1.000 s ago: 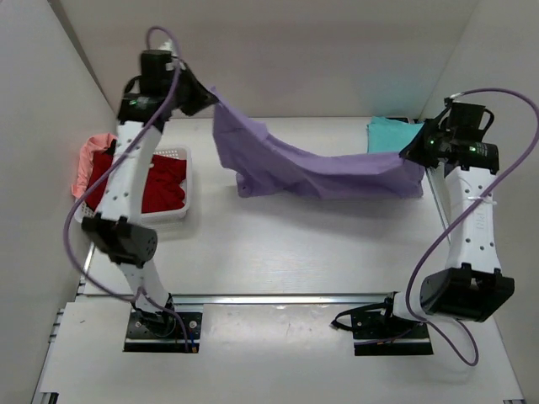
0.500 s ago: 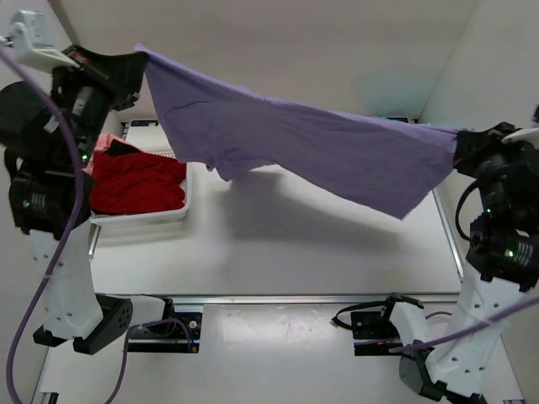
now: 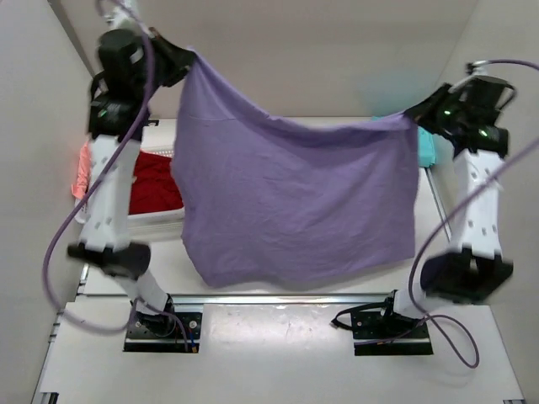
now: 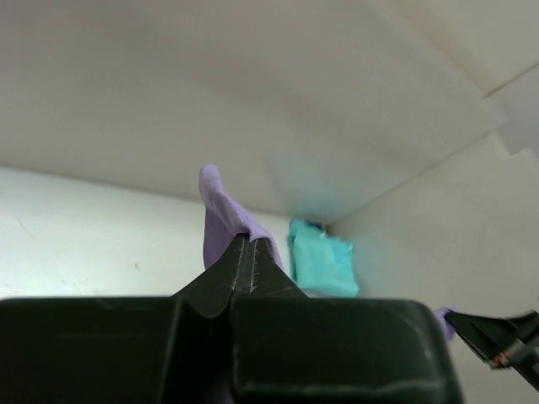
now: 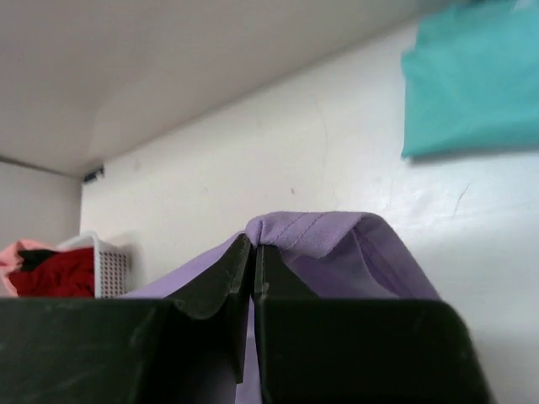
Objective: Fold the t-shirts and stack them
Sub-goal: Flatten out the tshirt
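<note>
A: L gripper?
B: Pinched tight on one top corner of purple shirt, raised high at far left. In wrist view, fingers pressed together w/ a tuft of purple cloth poking out past the tips.
A: R gripper?
B: Likewise clamped, on the other top corner at far right, a bit lower than L. In wrist view, fold of purple hem bunched just beyond the tips.
A: Shirt itself?
B: Spread wide btwn both arms, hanging like a curtain. Top edge sagging in the middle, bottom hem down near front edge of table. Can't tell whether hem touches the surface.
A: Other shirts?
B: Teal shirt lying flat on table at far right corner, mostly hidden behind the purple in top view. Red shirt inside white basket on left side. Pink shirt draped over basket's left rim, partly behind L arm.
</note>
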